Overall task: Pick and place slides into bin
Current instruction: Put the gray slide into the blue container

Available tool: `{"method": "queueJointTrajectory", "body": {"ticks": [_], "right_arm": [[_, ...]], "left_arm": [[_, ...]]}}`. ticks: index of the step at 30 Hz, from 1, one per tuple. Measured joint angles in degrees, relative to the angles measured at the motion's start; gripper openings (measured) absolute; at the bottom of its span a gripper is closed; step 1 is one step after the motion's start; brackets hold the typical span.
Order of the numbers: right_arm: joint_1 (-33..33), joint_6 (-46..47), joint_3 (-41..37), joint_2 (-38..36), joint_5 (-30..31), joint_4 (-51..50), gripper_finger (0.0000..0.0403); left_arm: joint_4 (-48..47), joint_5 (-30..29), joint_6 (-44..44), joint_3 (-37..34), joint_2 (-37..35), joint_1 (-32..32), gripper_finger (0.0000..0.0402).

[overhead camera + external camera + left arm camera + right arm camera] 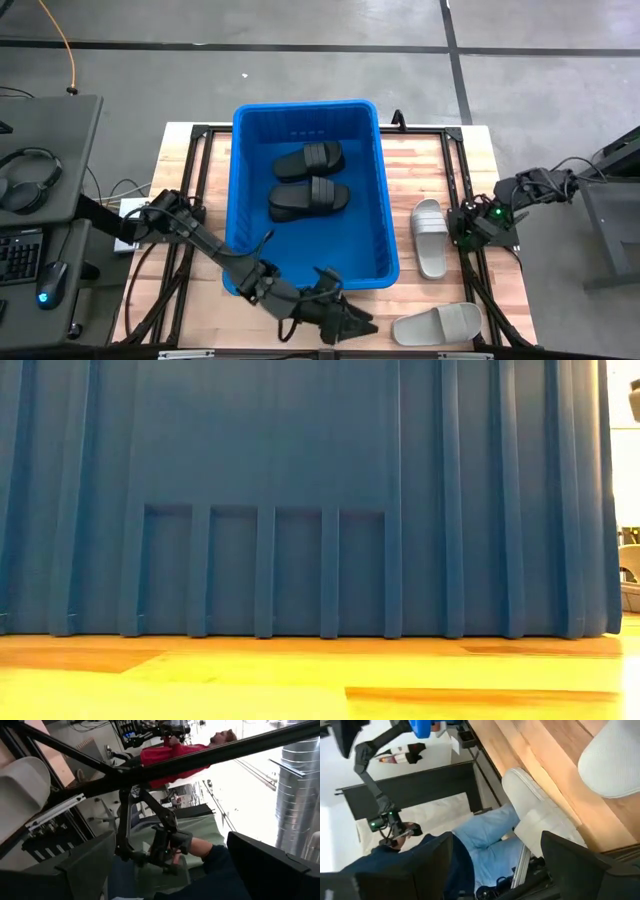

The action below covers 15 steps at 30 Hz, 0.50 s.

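High view: black slides lie crosswise in bin.

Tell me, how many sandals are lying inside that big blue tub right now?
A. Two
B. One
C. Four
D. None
A. The view from above shows two black slides side by side inside the bin, while two light grey slides lie outside it on the table.
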Motion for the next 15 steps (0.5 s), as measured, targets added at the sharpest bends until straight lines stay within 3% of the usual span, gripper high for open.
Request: {"method": "queueJointTrajectory", "body": {"ticks": [2, 8, 15], "right_arm": [[0.0, 1.4, 0.0, 1.5, -0.3, 2.2, 0.0288], [0.0, 2.2, 0.2, 9.8, -1.1, 23.8, 0.0275], [0.1, -5.5, 0.2, 21.5, -12.4, 16.8, 0.0266]], "left_arm": [[0.1, 1.9, 0.0, 0.0, 0.0, 0.9, 0.0372], [1.6, 6.5, 0.0, 0.0, -0.2, 3.2, 0.0372], [7.0, 6.3, 0.0, 0.0, -0.4, 5.8, 0.0372]]}}
